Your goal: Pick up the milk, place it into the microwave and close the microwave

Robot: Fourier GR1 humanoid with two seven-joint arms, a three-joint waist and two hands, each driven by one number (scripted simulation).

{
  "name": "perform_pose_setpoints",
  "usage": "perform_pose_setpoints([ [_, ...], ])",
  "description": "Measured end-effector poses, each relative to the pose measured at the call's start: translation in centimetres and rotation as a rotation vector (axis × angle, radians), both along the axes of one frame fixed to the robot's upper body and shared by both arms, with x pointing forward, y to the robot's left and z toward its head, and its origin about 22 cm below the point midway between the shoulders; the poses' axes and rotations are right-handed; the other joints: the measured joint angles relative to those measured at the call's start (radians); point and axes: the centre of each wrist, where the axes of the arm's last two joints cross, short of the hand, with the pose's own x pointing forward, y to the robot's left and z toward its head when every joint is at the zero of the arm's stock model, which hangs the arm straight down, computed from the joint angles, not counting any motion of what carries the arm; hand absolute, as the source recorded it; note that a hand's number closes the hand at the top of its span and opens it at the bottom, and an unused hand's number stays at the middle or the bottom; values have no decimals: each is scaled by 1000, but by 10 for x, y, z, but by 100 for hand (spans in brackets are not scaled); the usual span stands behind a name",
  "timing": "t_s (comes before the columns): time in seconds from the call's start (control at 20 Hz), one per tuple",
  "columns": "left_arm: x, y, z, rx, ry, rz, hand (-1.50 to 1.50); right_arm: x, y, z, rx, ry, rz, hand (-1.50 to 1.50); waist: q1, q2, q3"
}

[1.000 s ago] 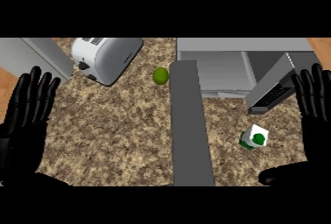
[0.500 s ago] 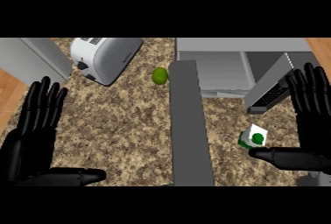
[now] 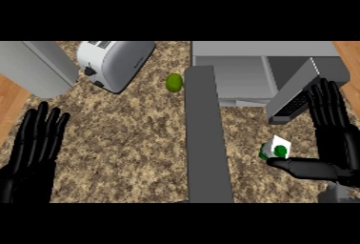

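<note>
so the milk carton (image 3: 275, 146) is standing on the speckled brown counter (image 3: 134, 143), just below the open microwave (image 3: 239, 78) and between a long grey slab (image 3: 208, 143) and our right hand (image 3: 336, 143). it's a small white carton with green sides and a round green mark on the white face; if there's writing on it we can't read it. the right hand is unclenched and not gripping anything. its fingers point straight up just right of the carton, and the thumb (image 3: 302, 167) is stretched out sideways, with its tip right at the carton's lower edge. our left hand (image 3: 32, 152) rests flat and relaxed at the lower left, fingers up. further out there's a white toaster (image 3: 112, 62) and a small green fruit (image 3: 174, 82) near the slab's top.
</note>
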Motion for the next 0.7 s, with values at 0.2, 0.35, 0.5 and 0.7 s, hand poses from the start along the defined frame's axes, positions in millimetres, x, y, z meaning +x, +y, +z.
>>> perform_pose_setpoints([
  [0.2,-11,7,1,9,-2,-5,-150,4,-4,-22,-10,39,-13,-150,1,0,0],
  [0.35,-15,6,2,14,-1,-8,-150,-5,-12,-46,-26,64,-37,-150,0,0,0],
  [0.5,-17,4,3,7,-1,-15,-150,-13,-22,-63,-35,82,-48,-150,-1,0,0],
  [0.7,-27,-4,8,4,-1,-14,-150,-18,-39,-92,-52,108,-71,-150,0,0,0],
])
